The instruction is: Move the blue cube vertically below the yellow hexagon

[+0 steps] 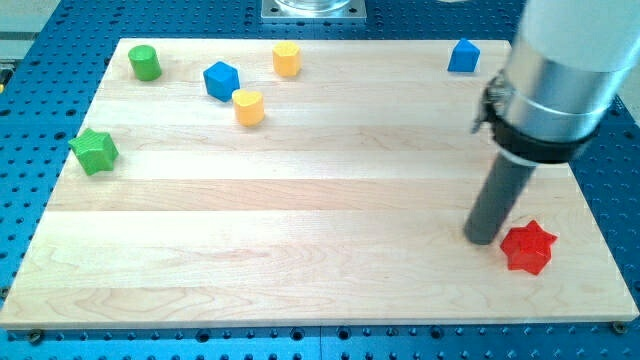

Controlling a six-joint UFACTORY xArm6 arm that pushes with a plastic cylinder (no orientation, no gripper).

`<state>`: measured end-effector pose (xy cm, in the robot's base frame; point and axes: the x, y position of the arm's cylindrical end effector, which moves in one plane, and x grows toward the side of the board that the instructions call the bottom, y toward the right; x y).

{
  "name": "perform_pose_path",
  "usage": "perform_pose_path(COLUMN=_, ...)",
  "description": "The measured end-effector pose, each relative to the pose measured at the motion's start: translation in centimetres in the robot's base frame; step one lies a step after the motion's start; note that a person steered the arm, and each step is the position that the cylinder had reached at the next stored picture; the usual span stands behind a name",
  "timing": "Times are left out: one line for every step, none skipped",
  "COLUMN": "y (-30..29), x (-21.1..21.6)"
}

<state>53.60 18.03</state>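
The blue cube [221, 80] sits near the view's top left on the wooden board. The yellow hexagon [287, 59] lies up and to the right of it, close to the board's top edge. A yellow heart [248, 106] stands just down-right of the blue cube, nearly touching it. My tip [482, 238] rests on the board at the view's lower right, far from the blue cube and right next to the left side of a red star [527, 247].
A green cylinder [145, 63] stands at the top left corner. A green star [94, 151] lies near the left edge. A second blue block [463, 56] sits at the top right. The board [300, 220] lies on a blue perforated table.
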Motion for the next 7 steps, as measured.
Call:
perform_pose_path(y=-5.1, x=0.3)
perform_pose_path(y=-17.9, x=1.0)
perform_pose_path(y=-21.1, x=-4.7)
perform_pose_path(y=-20.0, x=-11.3)
perform_pose_path(y=-22.1, x=-19.0)
perform_pose_path(y=-24.0, x=-23.8)
perform_pose_path(y=-30.5, x=-24.5)
